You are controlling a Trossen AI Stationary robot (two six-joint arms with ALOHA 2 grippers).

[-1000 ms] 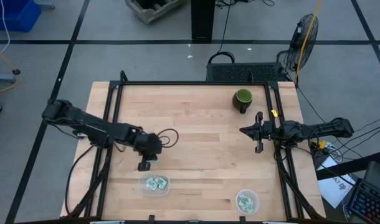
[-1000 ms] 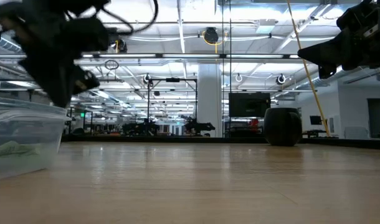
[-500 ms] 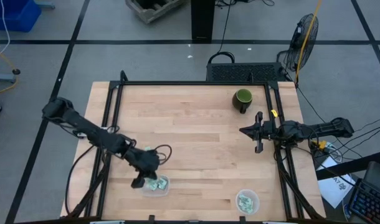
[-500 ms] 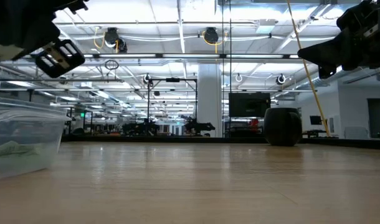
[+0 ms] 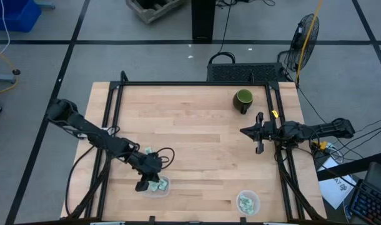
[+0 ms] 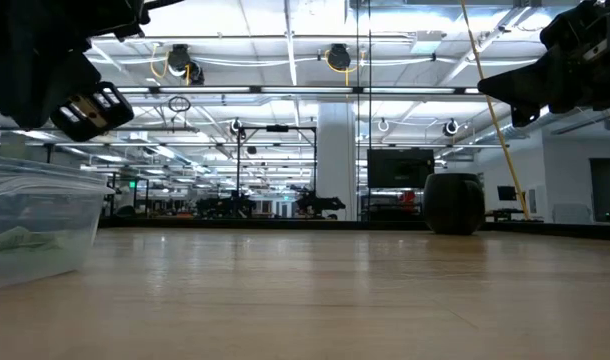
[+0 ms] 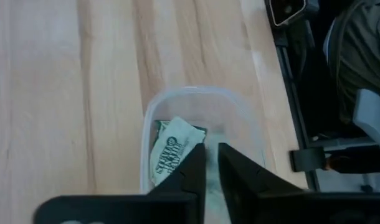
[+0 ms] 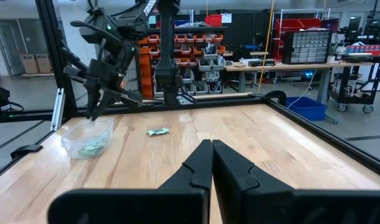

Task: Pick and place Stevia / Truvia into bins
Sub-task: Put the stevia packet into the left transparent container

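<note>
Since the earlier frame, the left gripper [image 5: 142, 185] has moved over the rounded-rectangular bin [image 5: 157, 185], fingers nearly pressed together above its sachets [image 7: 171, 153]. One sachet [image 5: 149, 150] lies on the table [image 5: 197, 131]. Right gripper [image 5: 258, 132] waits, pressed together, beside the mug [image 5: 243, 99]; round bin [image 5: 247, 201] holds sachets.

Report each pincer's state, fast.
Left pincer: slightly open, holding nothing visible, above the rounded-rectangular bin of Stevia sachets.
Right pincer: shut, empty, waiting at the table's right edge.
</note>
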